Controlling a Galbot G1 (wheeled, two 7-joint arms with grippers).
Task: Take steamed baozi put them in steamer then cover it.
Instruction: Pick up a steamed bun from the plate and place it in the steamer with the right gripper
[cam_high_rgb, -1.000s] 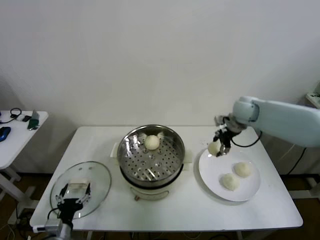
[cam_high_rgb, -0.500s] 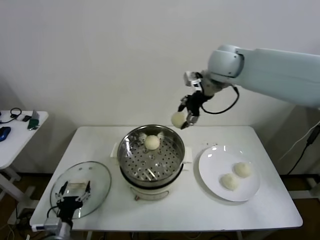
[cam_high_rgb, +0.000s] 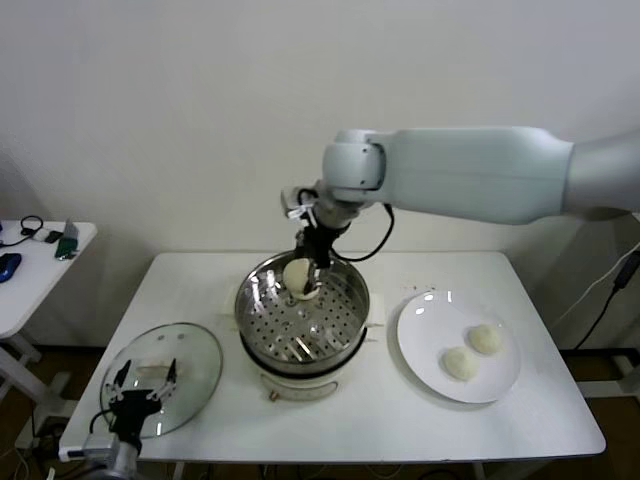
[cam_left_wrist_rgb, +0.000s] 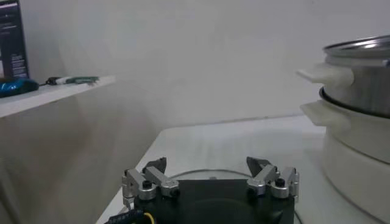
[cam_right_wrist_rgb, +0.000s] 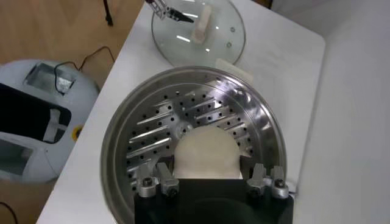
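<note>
In the head view the right gripper (cam_high_rgb: 309, 272) hangs over the far side of the steamer (cam_high_rgb: 302, 312), at the centre of the frame, its fingers pinching a baozi (cam_high_rgb: 298, 275) well above the perforated floor. The right wrist view shows the same bun (cam_right_wrist_rgb: 207, 155) clamped between the two fingers, with the steel basket (cam_right_wrist_rgb: 152, 140) right below it. Another bun lies behind the held one. Two more baozi (cam_high_rgb: 485, 339) (cam_high_rgb: 459, 363) sit side by side on the white plate (cam_high_rgb: 425, 330) at the right of the frame. The glass cover (cam_high_rgb: 195, 365) lies flat on the table (cam_high_rgb: 400, 425) at lower left, and the left gripper (cam_high_rgb: 140, 393) hovers over its near edge with its fingers spread wide, holding nothing.
</note>
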